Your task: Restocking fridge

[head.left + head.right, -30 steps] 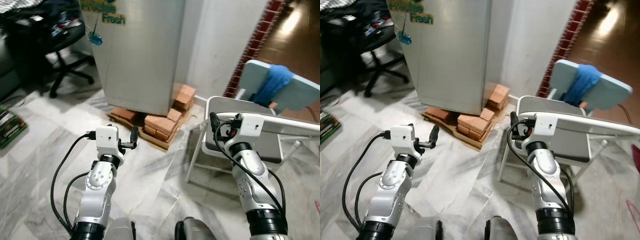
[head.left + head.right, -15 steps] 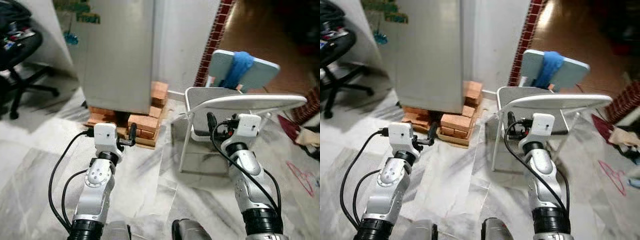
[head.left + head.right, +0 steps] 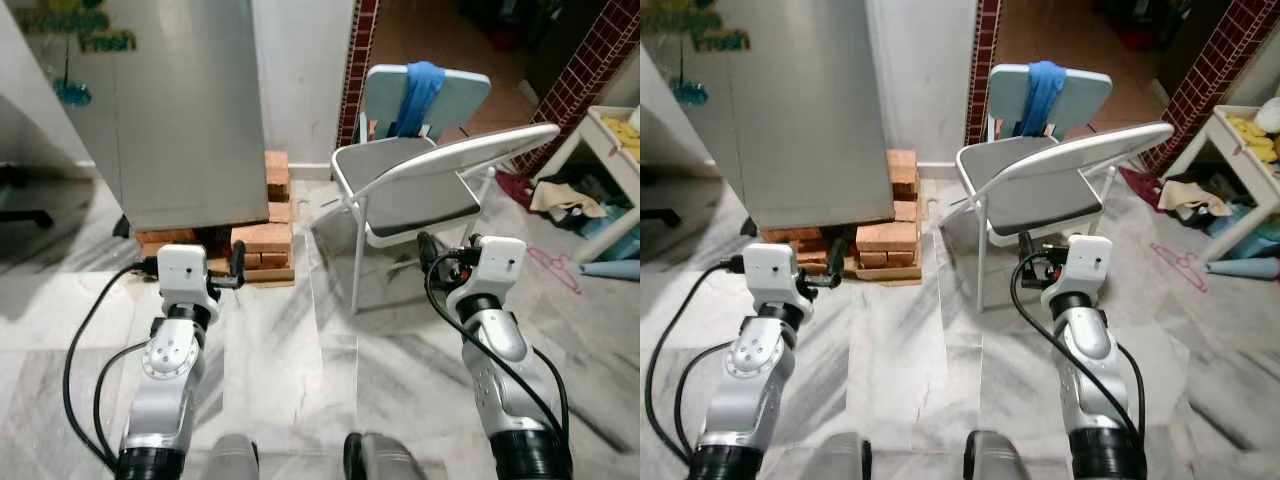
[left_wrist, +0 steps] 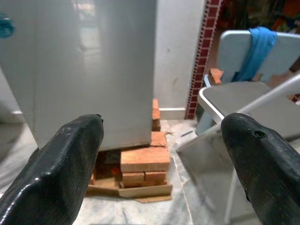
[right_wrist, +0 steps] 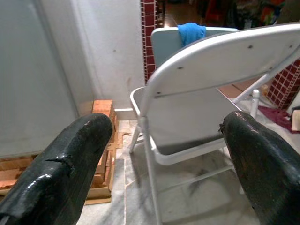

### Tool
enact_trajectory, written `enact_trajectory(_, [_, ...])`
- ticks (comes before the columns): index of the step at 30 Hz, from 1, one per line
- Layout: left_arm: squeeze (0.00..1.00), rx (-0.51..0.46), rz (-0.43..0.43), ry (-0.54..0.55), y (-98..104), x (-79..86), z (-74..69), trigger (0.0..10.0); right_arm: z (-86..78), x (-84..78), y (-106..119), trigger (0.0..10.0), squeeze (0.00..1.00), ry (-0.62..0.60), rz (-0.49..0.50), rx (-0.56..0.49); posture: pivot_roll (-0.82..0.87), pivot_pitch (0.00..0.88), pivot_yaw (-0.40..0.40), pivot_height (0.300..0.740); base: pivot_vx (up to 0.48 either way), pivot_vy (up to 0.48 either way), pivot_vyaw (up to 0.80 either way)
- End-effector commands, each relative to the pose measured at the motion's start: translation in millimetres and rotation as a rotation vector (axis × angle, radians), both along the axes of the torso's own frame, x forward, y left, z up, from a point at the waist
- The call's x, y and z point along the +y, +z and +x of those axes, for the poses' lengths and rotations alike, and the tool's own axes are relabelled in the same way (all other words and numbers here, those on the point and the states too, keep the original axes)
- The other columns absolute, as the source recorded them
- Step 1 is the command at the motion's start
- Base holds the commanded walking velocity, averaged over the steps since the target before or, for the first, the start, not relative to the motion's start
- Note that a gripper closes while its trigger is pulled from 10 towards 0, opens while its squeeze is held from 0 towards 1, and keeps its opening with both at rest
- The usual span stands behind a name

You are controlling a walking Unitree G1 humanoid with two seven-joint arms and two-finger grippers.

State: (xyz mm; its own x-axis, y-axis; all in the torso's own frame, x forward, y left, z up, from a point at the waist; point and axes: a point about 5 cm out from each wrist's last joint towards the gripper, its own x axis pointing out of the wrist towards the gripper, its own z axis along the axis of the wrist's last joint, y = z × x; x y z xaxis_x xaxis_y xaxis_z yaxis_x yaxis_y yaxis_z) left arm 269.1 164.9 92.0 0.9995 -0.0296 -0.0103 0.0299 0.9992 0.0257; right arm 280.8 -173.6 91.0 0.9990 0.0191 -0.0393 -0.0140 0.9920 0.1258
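Note:
The silver fridge [image 3: 170, 110] stands shut at the upper left, raised on a stack of red bricks [image 3: 255, 240]; stickers show on its upper front. Both arms are held out in front of me over the marble floor. My left gripper [image 3: 237, 266] points toward the bricks and the fridge's right corner; in its wrist view the left gripper [image 4: 161, 124] is open with nothing between its fingers [image 4: 70, 154]. My right gripper [image 3: 425, 250] faces a grey folding chair [image 3: 420, 195]; the wrist view shows the right gripper [image 5: 166, 122] open and empty too.
The folding chair stands right of the fridge, with a second pale blue chair [image 3: 455, 90] behind it draped with a blue cloth [image 3: 420, 85]. A white shelf [image 3: 612, 135], clothes [image 3: 565, 195] and a pink hanger [image 3: 558, 268] lie at the right.
The camera has swung to the right: the fridge now sits further left in the picture and the chairs nearer the middle. Both arms have swung round too, fingers still spread.

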Motion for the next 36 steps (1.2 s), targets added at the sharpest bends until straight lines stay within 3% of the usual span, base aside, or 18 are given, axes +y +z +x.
enact_trajectory(1, [0.0,-0.004,0.011,0.038,1.6,7.2,-1.5,10.0,2.5,8.6,8.9,10.0,0.0,0.035,0.002,-0.037,0.05,0.122,-0.04,0.74,0.0,0.48,0.0])
enact_trajectory(13, [0.0,0.037,0.019,-0.017,-12.5,-5.7,1.3,10.0,-1.6,5.4,-3.9,10.0,0.0,0.011,-0.027,-0.036,0.05,0.0,0.012,0.74,0.0,0.48,0.0])
enact_trajectory(23, [0.0,0.088,0.025,-0.038,-34.7,-9.9,8.5,10.0,1.4,10.2,-19.4,10.0,0.0,0.041,-0.057,-0.011,0.02,0.0,0.022,0.74,0.0,0.48,0.0])
enact_trajectory(27, [0.0,0.084,0.021,-0.053,-34.0,-13.9,12.6,10.0,6.6,10.6,-16.3,10.0,0.0,0.048,-0.061,-0.021,0.02,0.0,0.021,0.74,0.0,0.48,0.0])
enact_trajectory(29, [0.0,0.038,0.034,-0.081,-26.7,-21.9,19.4,10.0,10.3,11.9,-19.6,10.0,0.0,0.056,-0.073,-0.006,0.04,0.0,0.02,0.74,0.0,0.48,0.0])
enact_trajectory(33, [0.0,0.017,0.047,-0.108,-23.5,-23.3,12.1,10.0,3.2,13.5,-22.4,10.0,0.0,0.065,-0.078,-0.004,0.04,0.0,0.02,0.74,0.0,0.48,-0.7])
enact_trajectory(36, [0.0,0.057,0.038,-0.089,-36.0,-14.7,5.0,10.0,-4.4,8.5,-29.9,10.0,0.0,0.044,-0.068,0.013,0.04,0.0,0.015,0.74,0.0,0.48,-0.27])
